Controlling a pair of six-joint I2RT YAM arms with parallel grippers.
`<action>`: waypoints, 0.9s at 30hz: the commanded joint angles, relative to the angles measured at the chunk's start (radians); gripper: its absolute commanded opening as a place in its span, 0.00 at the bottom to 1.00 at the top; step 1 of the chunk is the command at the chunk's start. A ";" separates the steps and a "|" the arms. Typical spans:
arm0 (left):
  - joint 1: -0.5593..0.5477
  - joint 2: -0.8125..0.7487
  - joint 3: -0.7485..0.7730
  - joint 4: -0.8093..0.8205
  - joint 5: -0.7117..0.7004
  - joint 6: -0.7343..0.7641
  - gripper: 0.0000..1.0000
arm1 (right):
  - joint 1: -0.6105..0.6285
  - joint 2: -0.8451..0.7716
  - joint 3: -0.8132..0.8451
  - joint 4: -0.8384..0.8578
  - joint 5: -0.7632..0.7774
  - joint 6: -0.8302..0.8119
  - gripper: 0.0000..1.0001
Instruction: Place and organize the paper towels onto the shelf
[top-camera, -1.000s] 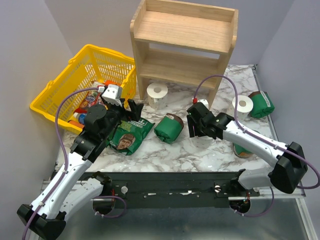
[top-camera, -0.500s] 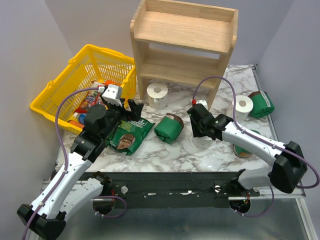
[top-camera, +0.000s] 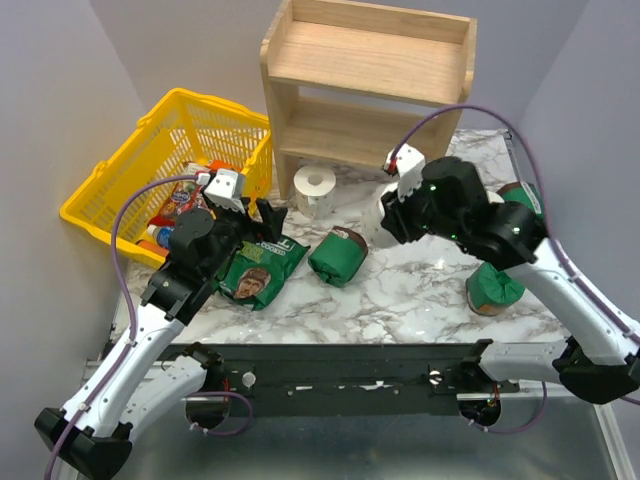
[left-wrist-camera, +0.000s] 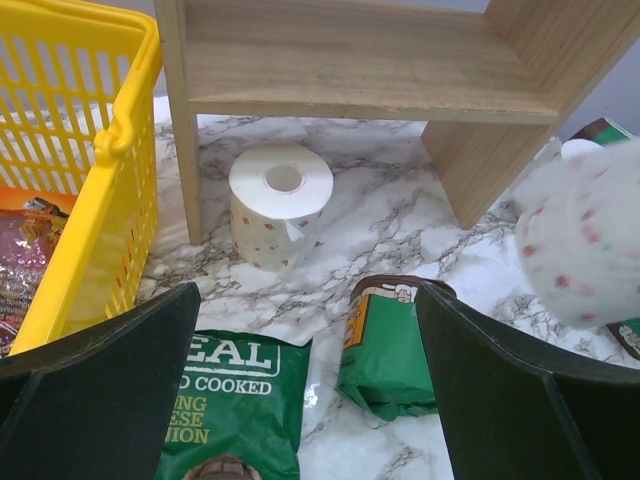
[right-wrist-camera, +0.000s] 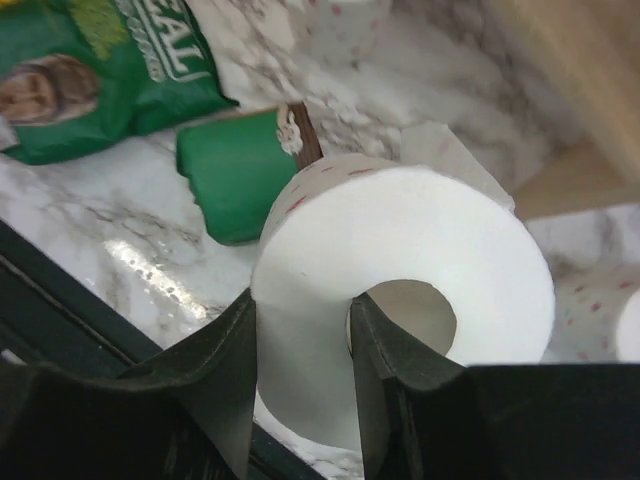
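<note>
My right gripper (top-camera: 388, 215) is shut on a white paper towel roll (right-wrist-camera: 400, 265). One finger is inside the core and the other is on the outer wall. It holds the roll above the marble table, in front of the wooden shelf (top-camera: 365, 85), and the roll also shows in the left wrist view (left-wrist-camera: 585, 240). A second roll (top-camera: 315, 187) stands on the table at the shelf's lower left front (left-wrist-camera: 281, 200). A third roll (right-wrist-camera: 600, 310) shows at the edge of the right wrist view. My left gripper (top-camera: 262, 225) is open and empty over a green chips bag (left-wrist-camera: 235, 400).
A yellow basket (top-camera: 120, 165) with packets stands left of the shelf. Dark green wrapped packages lie at the table's middle (top-camera: 337, 257), the right front (top-camera: 495, 285) and the far right (top-camera: 527, 200). Both shelf tiers are bare.
My right gripper has risen from the table with the roll and moved back toward the shelf. Its arm now hides the roll at the right. The left arm has not moved.
</note>
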 joint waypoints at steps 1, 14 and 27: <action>0.003 -0.010 0.002 0.013 0.003 0.000 0.99 | 0.019 -0.003 0.268 -0.063 -0.144 -0.271 0.35; 0.003 -0.012 -0.003 0.012 0.002 0.007 0.99 | 0.019 0.044 0.460 0.371 -0.002 -0.934 0.34; 0.002 -0.062 -0.013 -0.002 -0.077 0.023 0.99 | -0.071 0.212 0.561 0.410 -0.099 -0.934 0.33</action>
